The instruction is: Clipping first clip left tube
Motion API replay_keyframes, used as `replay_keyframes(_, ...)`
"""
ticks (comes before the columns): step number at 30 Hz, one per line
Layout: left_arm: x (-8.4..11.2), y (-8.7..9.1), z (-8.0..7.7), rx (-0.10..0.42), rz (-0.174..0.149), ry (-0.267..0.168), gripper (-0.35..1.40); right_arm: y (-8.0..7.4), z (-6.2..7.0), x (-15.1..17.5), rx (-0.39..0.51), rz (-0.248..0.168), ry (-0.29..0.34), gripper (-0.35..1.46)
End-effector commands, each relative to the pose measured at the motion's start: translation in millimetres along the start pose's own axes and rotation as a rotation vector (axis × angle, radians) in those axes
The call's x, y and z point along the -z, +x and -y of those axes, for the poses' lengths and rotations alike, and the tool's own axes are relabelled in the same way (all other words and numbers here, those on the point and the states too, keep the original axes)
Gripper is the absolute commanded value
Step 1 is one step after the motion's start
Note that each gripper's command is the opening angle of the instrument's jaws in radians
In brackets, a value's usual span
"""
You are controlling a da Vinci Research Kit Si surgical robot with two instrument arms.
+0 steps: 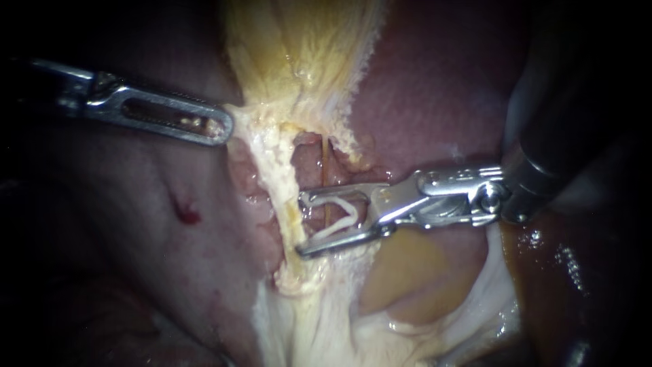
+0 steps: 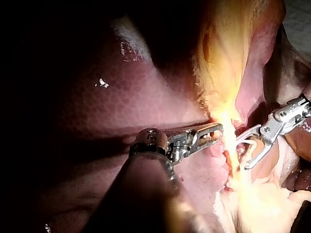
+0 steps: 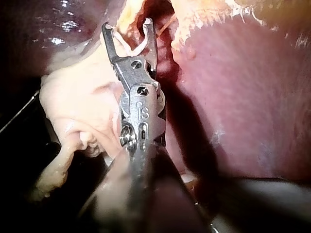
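The left tube (image 1: 285, 194) is a pale yellow-white band running down from the gallbladder (image 1: 299, 47). My right instrument (image 1: 303, 224) comes in from the right with its jaws open and a white clip (image 1: 334, 212) seated between them. Its jaw tips reach the tube's right edge. A thin orange strand (image 1: 325, 177) crosses the gap behind the clip. My left instrument (image 1: 221, 126) is shut on the tissue at the tube's upper left and holds it taut. The left wrist view shows both instruments (image 2: 216, 131) (image 2: 245, 153). In the right wrist view the open jaws (image 3: 127, 25) carry the clip (image 3: 136, 48).
Dark red liver (image 1: 435, 88) lies behind and to the right of the tubes. Pale pink tissue with a small red spot (image 1: 188, 215) lies to the left. White fatty tissue (image 1: 319, 319) and a tan pouch (image 1: 407, 272) sit below the right instrument's jaws.
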Motion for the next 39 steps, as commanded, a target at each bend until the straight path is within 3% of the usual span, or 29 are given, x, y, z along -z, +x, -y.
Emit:
replay_keyframes(1, 0.0, 0.0, 0.0, 0.000, -0.001, 0.001, -0.35, 0.0, 0.1, -0.2, -0.004, -0.005, 0.008, 0.50)
replay_keyframes(16, -0.4, -0.1, 0.2, 0.001, 0.000, 0.000, -0.35, 1.6, 2.2, -2.7, 0.005, -0.074, 0.117, 0.50)
replay_keyframes(23, -0.6, -0.2, 0.2, -0.005, 0.001, -0.001, -0.35, 2.3, 2.1, -4.4, -0.007, -0.105, 0.142, 0.50)
replay_keyframes(39, -1.5, -0.6, 0.4, -0.002, -0.001, 0.002, -0.35, 1.0, 2.0, -6.5, -0.018, -0.109, 0.201, 0.50)
